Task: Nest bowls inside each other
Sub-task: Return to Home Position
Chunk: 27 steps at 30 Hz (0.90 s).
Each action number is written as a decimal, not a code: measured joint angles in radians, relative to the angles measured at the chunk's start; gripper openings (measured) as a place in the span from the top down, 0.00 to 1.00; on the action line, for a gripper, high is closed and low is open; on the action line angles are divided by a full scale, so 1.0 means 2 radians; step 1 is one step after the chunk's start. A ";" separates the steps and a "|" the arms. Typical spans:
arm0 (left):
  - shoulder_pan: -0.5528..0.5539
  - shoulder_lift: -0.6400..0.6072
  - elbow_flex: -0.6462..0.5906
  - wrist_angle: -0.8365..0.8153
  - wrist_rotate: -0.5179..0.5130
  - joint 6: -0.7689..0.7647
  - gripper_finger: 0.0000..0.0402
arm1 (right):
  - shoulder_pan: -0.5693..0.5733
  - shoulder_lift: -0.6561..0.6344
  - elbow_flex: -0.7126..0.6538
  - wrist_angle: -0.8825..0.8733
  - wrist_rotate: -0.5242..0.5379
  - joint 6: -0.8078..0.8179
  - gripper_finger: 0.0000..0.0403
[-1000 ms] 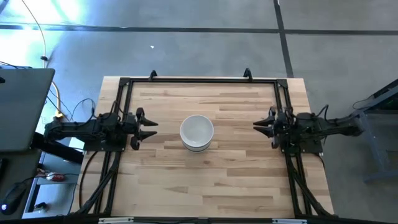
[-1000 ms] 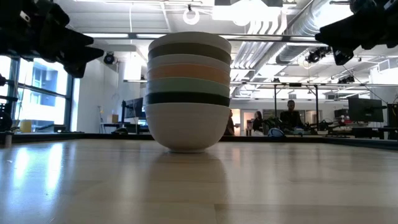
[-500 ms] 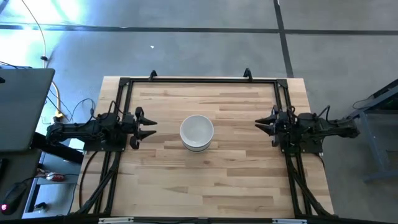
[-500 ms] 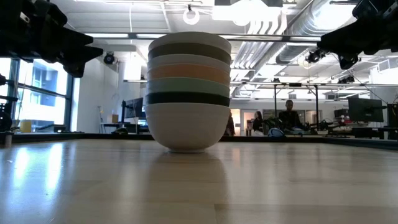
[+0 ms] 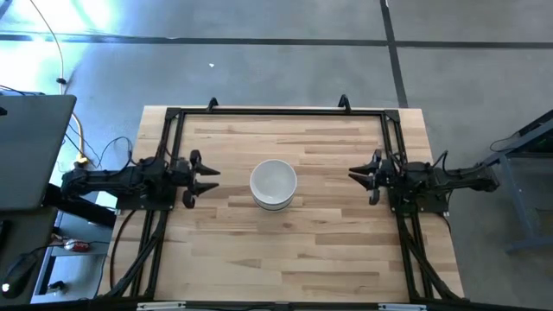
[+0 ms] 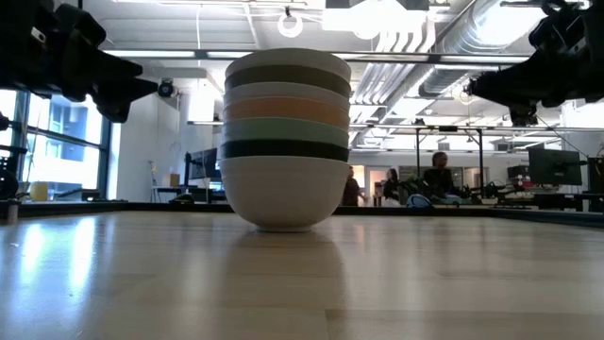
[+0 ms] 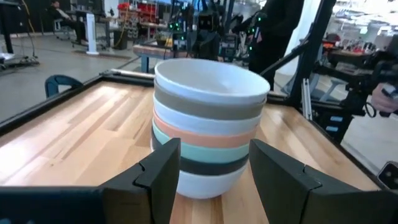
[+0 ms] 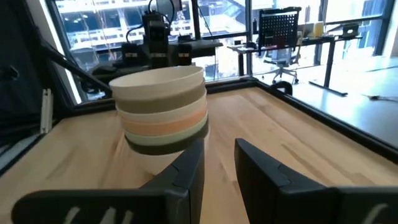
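The bowls (image 5: pixel 274 184) stand nested in one stack at the middle of the desk (image 5: pixel 328 250), white at the bottom and white on top, with black, mint, peach and olive-grey rims between. The left gripper (image 5: pixel 212 178) hangs well apart on the stack's left, its fingers spread and holding nothing. The right gripper (image 5: pixel 356 174) faces it from the right, fingers also apart and empty. The nesting looks finished. The danger, I think, is in going home: both grippers point at the stack near its upper height, so a swing inward could push it over.
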 joint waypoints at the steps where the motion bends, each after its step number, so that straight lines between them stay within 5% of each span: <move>1: 0.000 0.005 0.000 0.001 0.001 0.000 0.55 | 0.000 0.000 0.000 0.000 0.001 -0.005 0.80; 27: -0.014 0.046 0.000 0.000 -0.002 0.018 0.55 | 0.000 0.003 0.003 -0.015 0.025 -0.090 0.81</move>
